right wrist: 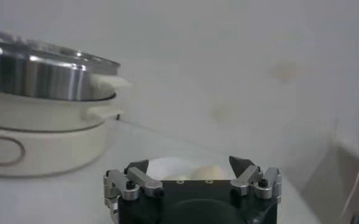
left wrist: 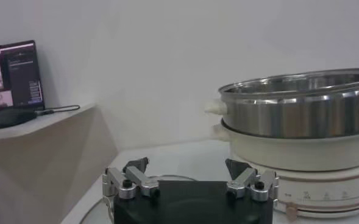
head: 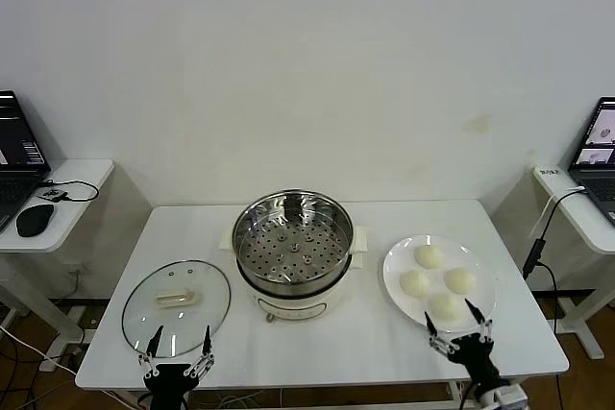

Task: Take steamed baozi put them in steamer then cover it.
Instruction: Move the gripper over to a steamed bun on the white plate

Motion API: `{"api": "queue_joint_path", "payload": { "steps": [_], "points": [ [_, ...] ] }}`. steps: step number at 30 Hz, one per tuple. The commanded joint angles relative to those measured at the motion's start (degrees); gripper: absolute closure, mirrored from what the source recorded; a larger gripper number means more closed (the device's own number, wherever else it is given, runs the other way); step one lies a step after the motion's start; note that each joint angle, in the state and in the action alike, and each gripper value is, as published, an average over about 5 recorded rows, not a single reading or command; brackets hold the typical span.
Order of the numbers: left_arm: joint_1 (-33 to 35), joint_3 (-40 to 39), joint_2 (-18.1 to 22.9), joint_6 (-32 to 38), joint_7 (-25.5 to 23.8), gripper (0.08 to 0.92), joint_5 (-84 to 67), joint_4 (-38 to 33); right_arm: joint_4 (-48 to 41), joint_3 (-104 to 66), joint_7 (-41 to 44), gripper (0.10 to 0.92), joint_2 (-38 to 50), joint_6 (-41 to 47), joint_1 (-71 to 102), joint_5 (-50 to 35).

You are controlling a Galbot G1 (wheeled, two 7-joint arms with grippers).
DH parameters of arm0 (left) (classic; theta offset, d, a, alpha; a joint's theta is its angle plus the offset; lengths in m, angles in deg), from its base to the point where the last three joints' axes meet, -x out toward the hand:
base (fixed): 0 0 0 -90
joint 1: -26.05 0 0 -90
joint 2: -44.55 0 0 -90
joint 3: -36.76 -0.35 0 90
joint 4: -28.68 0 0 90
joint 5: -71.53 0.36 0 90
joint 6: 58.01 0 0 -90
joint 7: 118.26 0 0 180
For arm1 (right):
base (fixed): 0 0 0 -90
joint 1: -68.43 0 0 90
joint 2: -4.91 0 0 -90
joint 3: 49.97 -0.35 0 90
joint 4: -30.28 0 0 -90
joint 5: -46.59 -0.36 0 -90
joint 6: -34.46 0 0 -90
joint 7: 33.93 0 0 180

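Note:
Four cream-white baozi (head: pixel 430 256) lie on a white plate (head: pixel 396 265) at the table's right. The steel steamer (head: pixel 294 233) with a perforated tray stands uncovered on its white base at the centre; it also shows in the left wrist view (left wrist: pixel 301 109) and the right wrist view (right wrist: pixel 39 73). The glass lid (head: pixel 177 307) with a cream handle lies flat at the left. My left gripper (head: pixel 180 348) is open at the front edge by the lid. My right gripper (head: pixel 459 327) is open and empty, just in front of the plate; a baozi (right wrist: pixel 206 172) shows beyond it.
Side desks with laptops stand at the far left (head: pixel 14 156) and far right (head: pixel 598 146). A mouse (head: pixel 35 220) lies on the left desk. A black cable (head: pixel 535 247) hangs by the right desk. The white table (head: pixel 192 228) has bare room around the steamer.

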Motion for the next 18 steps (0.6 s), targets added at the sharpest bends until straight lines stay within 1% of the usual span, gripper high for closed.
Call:
{"api": "queue_joint_path", "payload": {
  "steps": [1,4,10,18],
  "points": [
    [-0.4,0.3,-0.1,-3.2,-0.8,0.177,4.4,-0.2,-3.8,-1.8,2.0,0.203,10.2,0.4,-9.8,17.1],
    [-0.6,0.0,-0.1,-5.6,-0.4,0.177,5.6,-0.5,-6.2,-0.4,4.8,0.203,14.0,1.3,-14.2,19.3],
    [-0.7,-0.2,-0.4,-10.2,0.6,0.177,7.7,-1.3,-13.8,6.6,15.6,0.203,22.8,1.5,-25.3,23.1],
    [-0.3,0.1,-0.7,-10.7,0.8,0.177,8.3,-1.5,-23.8,23.1,29.8,0.203,32.8,3.0,-43.6,20.0]
  ]
}}
